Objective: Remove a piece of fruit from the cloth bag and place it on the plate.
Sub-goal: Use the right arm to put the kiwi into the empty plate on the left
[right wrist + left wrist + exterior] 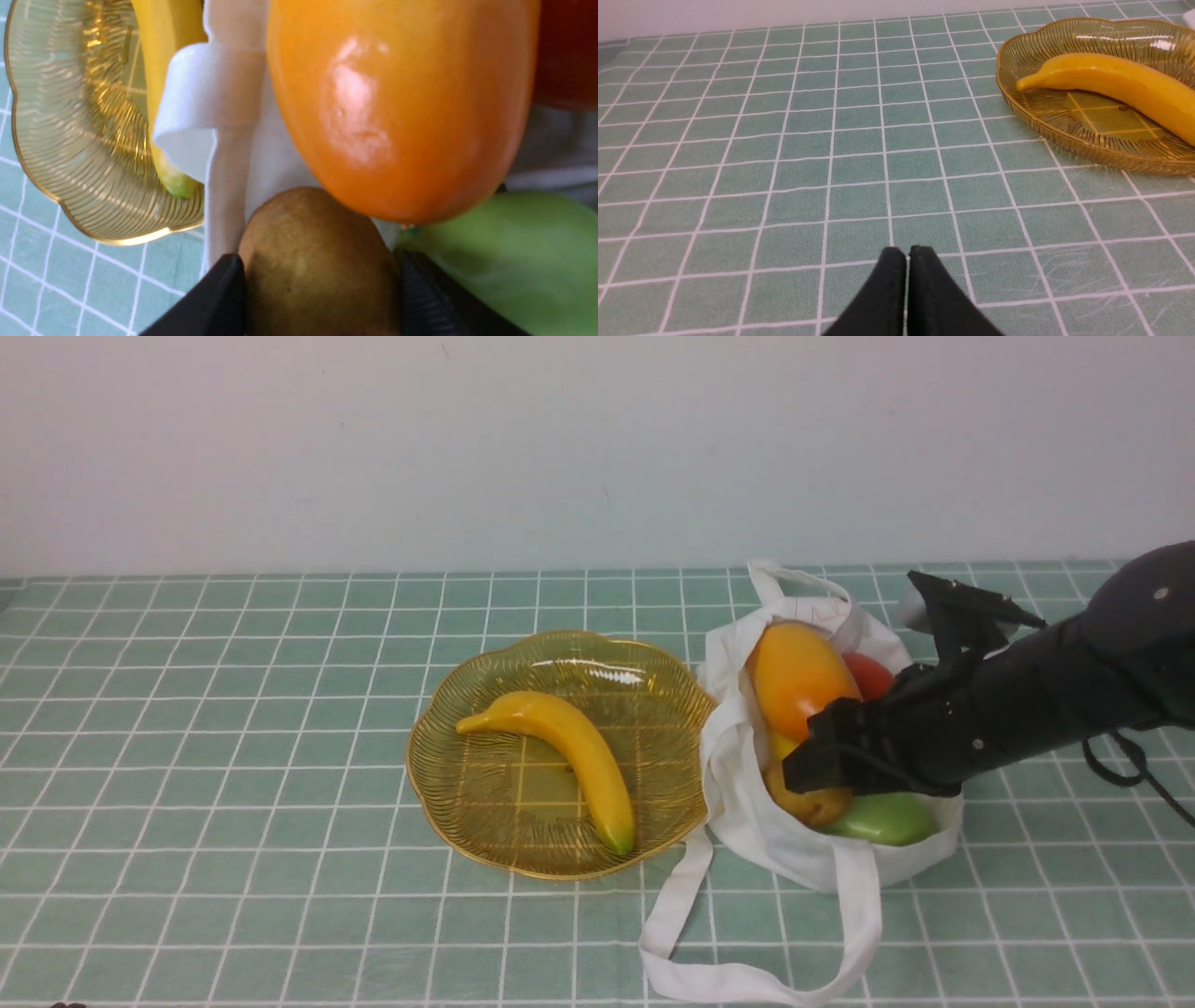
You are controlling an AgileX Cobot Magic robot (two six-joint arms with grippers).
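Inside cloth bag (pixel 747 826), right jaws apparently pinch fruit (pixel 317 261), wrist view only; left jaws closed.

Counted: 1 plate (pixel 485 793), 1 banana (pixel 560 747), 1 cloth bag (pixel 747 803) with 2 strap handles (pixel 674 896), 1 orange mango (pixel 798 677), 1 red fruit (pixel 870 674), 1 green fruit (pixel 887 819), 1 yellow fruit and 1 brownish-yellow fruit (pixel 317 261).

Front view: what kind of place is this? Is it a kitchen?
Probably a robot test table, not a real kitchen. A green checked tablecloth meets a bare white wall, and a black robot arm reaches into a white cloth bag.
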